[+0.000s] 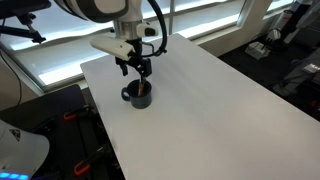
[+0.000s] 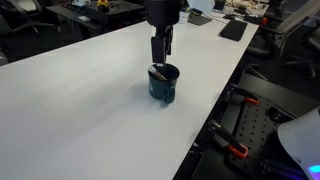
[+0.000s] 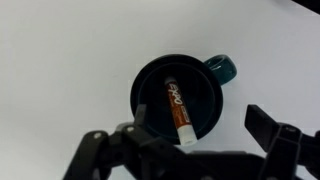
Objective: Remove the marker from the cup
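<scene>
The dark teal cup (image 1: pixel 139 96) stands on the white table (image 1: pixel 210 100), near its edge, and shows in both exterior views (image 2: pixel 163 84). In the wrist view the cup (image 3: pixel 150 85) is seen from above with its handle to the right. The marker (image 3: pixel 179 111) lies slanted inside it, reddish-orange body with a white end resting on the rim. My gripper (image 1: pixel 141 71) hangs just above the cup (image 2: pixel 161 52). In the wrist view its fingers (image 3: pixel 200 130) are spread wide apart, open and empty, over the cup's lower rim.
The table's edge runs close to the cup (image 2: pixel 215 110). Dark equipment with red clamps (image 2: pixel 240 150) stands below that edge. Office desks and chairs (image 2: pixel 60 15) stand beyond the table. Windows (image 1: pixel 60 45) line the far side.
</scene>
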{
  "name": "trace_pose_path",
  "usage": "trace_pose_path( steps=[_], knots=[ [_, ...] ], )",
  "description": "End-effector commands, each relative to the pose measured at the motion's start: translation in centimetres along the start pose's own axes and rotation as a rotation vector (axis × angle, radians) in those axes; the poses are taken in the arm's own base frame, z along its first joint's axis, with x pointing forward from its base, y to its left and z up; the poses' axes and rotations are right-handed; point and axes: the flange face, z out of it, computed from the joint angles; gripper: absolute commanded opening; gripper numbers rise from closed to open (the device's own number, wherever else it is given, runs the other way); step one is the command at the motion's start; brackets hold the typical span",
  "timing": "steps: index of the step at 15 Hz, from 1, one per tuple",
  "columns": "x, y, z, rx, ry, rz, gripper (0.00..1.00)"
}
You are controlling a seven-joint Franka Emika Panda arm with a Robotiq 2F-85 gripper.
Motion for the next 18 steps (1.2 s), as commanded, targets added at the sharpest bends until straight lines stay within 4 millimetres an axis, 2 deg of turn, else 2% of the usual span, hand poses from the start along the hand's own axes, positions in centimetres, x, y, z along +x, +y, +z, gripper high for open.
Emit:
trace_pose_path(
  steps=[1, 2, 4, 9, 11, 13, 14, 18],
  knots=[
    [1.1, 1.2, 1.3, 0.003, 0.013, -0.08, 1.0],
    [1.2, 1.4, 1.6, 0.005, 0.012, -0.092, 0.98],
    [1.5, 2.0, 2.1, 0.014, 0.005, -0.103, 0.77],
    [1.9, 2.8, 3.0, 0.022, -0.008, -0.119, 0.39],
    [2.0, 3.0, 3.5, 0.022, -0.009, -0.12, 0.35],
    [1.9, 2.7, 3.9, 0.028, 0.005, -0.128, 0.37],
    [1.9, 2.6, 4.2, 0.03, 0.015, -0.136, 0.42],
    [1.9, 2.0, 5.5, 0.032, 0.054, -0.174, 0.44]
  ],
)
